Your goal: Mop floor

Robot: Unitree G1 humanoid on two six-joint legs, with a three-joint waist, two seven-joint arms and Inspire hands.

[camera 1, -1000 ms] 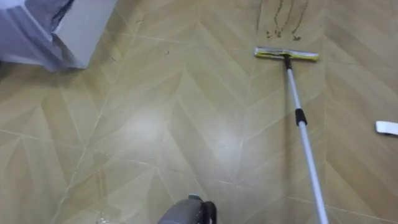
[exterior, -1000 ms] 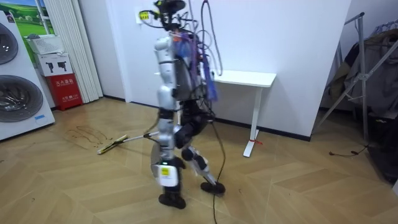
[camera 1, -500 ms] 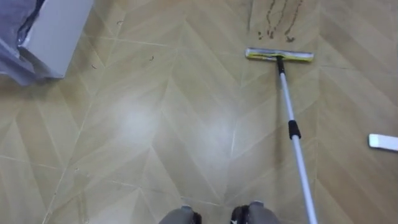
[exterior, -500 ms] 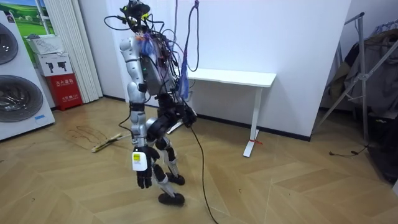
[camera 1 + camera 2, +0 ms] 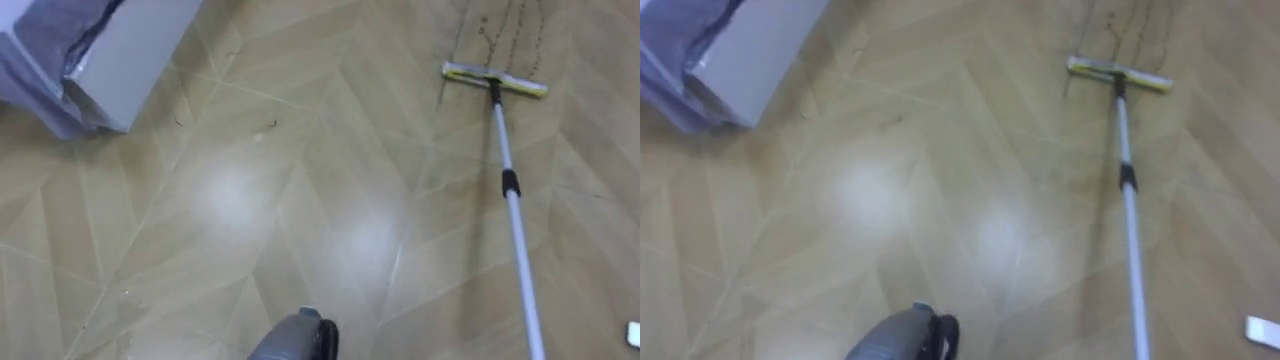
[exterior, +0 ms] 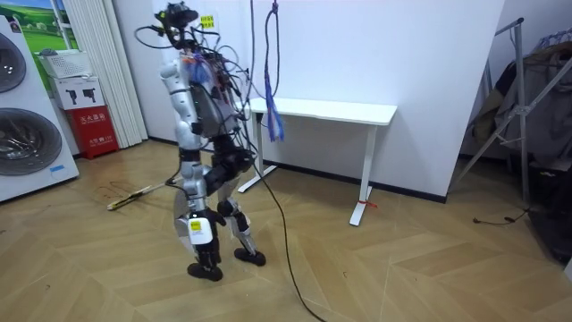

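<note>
A flat mop lies on the wooden floor, with its yellow-edged head [image 5: 495, 80] at the near end of some dark dirt streaks [image 5: 510, 25]. Its white pole [image 5: 515, 220] runs back toward me along the right of the eye views, seen also as the pole [image 5: 1127, 200]. In the room view the mop [image 6: 134, 194] stretches out to the room view's left of me. Its upper end comes up to a hand [image 6: 184, 179] at hip height. I stand mid-stride, facing the streaks.
A white box with grey cloth on it [image 5: 110, 50] sits ahead on the left. A small white thing [image 5: 1262, 328] lies on the floor at lower right. Washing machines [image 6: 27, 116] and a red box [image 6: 94, 130] stand beyond the streaks. A white table [image 6: 331, 112] is against the wall.
I have walked toward the room view's left, and the mop head has slid along the floor with me up to the dirt streaks. The eye views shifted with the steps.
</note>
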